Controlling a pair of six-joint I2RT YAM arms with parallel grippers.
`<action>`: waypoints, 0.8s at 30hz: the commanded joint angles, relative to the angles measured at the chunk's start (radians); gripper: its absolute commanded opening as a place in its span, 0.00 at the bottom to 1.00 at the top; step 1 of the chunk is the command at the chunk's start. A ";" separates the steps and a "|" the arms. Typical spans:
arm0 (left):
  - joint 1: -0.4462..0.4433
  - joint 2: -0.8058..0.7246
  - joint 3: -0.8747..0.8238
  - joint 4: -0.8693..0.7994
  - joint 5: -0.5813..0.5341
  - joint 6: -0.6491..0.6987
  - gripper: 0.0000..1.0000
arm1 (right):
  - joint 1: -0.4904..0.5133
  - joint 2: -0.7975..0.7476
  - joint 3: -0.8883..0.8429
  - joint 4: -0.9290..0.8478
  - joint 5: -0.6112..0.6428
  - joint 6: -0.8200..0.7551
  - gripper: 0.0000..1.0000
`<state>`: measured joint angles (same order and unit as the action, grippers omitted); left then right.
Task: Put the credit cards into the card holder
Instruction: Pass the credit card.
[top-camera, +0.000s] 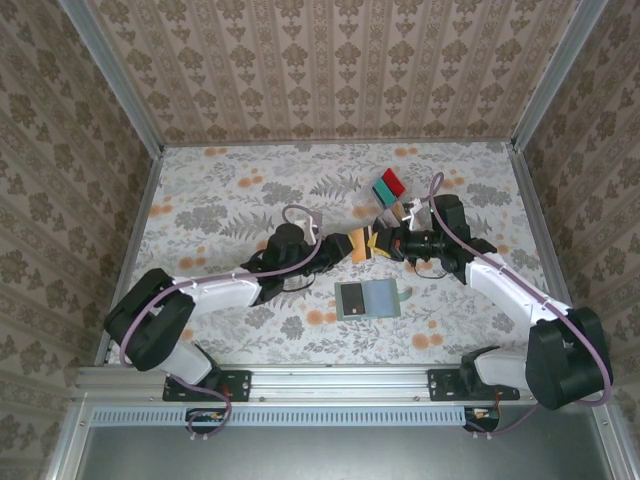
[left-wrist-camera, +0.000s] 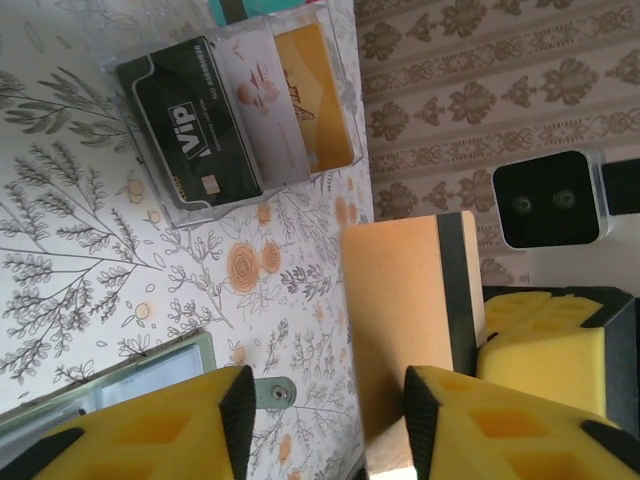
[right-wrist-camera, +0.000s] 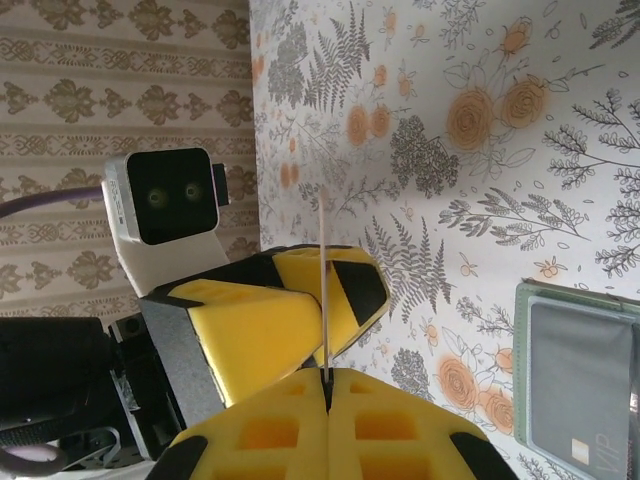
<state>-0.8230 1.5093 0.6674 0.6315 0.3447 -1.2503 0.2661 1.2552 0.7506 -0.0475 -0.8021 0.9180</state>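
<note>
Orange card (left-wrist-camera: 400, 330) in right tool (right-wrist-camera: 327, 374); three overlapping cards (left-wrist-camera: 250, 100) in tray (left-wrist-camera: 330, 25).

Robot test cell, prob. a lab: table (top-camera: 230, 190) w/ floral cover, wallpapered walls (top-camera: 330, 70) on 3 sides, bare aluminium frame (top-camera: 125, 90), left arm (top-camera: 215, 290) & right arm (top-camera: 510, 285) bolted to metal rail (top-camera: 330, 380) at front.

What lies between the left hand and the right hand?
The orange card, seen in the top view: the shut right hand pinches it, and its free end sits between the left hand's open fingers (wrist views).
</note>
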 joint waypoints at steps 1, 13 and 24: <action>-0.011 0.005 0.002 0.092 0.020 -0.023 0.34 | 0.002 -0.014 -0.014 0.025 -0.036 0.009 0.03; -0.017 -0.015 -0.033 0.092 -0.010 -0.031 0.00 | 0.002 0.001 -0.017 -0.064 0.024 -0.051 0.12; -0.135 -0.099 -0.029 -0.322 -0.239 0.115 0.00 | 0.056 0.059 0.019 -0.384 0.250 -0.312 0.31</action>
<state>-0.9230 1.4261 0.6247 0.4683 0.2039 -1.2098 0.2955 1.2858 0.7521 -0.3080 -0.6292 0.7082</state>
